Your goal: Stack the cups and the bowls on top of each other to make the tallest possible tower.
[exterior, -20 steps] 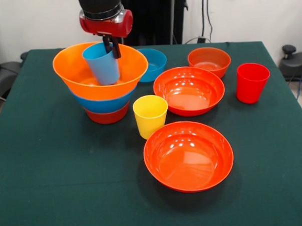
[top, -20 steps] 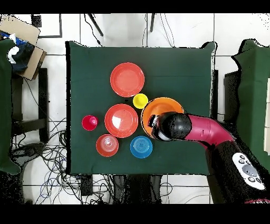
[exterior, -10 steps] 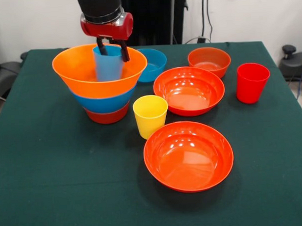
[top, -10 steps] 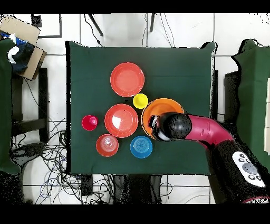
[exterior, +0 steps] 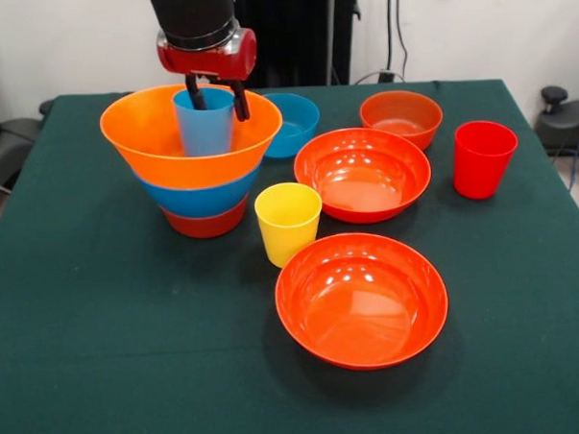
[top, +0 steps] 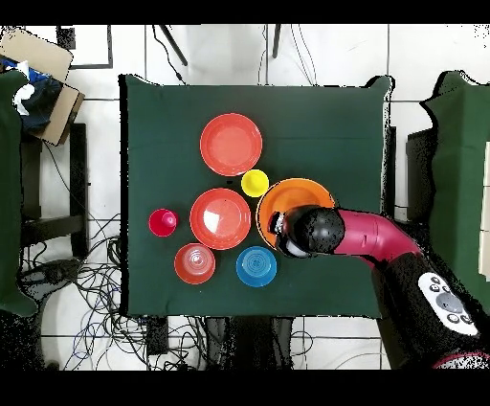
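Light blue plastic sits between the fingers (exterior: 239,101) of the gripper (exterior: 217,93): the light blue cup (exterior: 205,121) stands upright inside the big orange bowl (exterior: 149,127), the top of the tower (exterior: 200,197), with the large blue bowl (exterior: 198,201) and a small red-orange bowl (exterior: 205,224) nested under it. The jaws stand spread astride the cup's wall, one finger inside and one outside, gripping nothing as far as I can see.

From where I stand, the clean way to finish is a straight lift, so neither finger catches the rim and tips the cup.

A second ago the cup hung tilted in a closed grip; now it stands straight and is let go.

Below and beside the fingers, the yellow cup (exterior: 288,221) waits near the tower's foot; the red cup (exterior: 483,158) is well apart.
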`<act>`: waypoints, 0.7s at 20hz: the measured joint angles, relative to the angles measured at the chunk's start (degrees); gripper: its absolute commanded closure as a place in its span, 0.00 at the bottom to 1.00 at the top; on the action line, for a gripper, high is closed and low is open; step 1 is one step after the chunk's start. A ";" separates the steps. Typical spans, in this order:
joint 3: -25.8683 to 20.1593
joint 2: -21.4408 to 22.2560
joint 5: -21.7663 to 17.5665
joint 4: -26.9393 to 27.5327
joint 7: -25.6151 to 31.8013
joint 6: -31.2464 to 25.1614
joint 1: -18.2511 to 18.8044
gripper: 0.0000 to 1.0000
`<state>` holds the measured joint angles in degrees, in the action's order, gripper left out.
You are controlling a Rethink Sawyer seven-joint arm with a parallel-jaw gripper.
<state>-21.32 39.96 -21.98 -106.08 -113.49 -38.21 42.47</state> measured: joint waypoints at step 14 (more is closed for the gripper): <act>-0.84 3.18 0.50 0.13 0.00 -0.19 -1.66 0.00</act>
<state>-22.17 43.13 -21.48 -105.95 -113.49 -38.40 40.81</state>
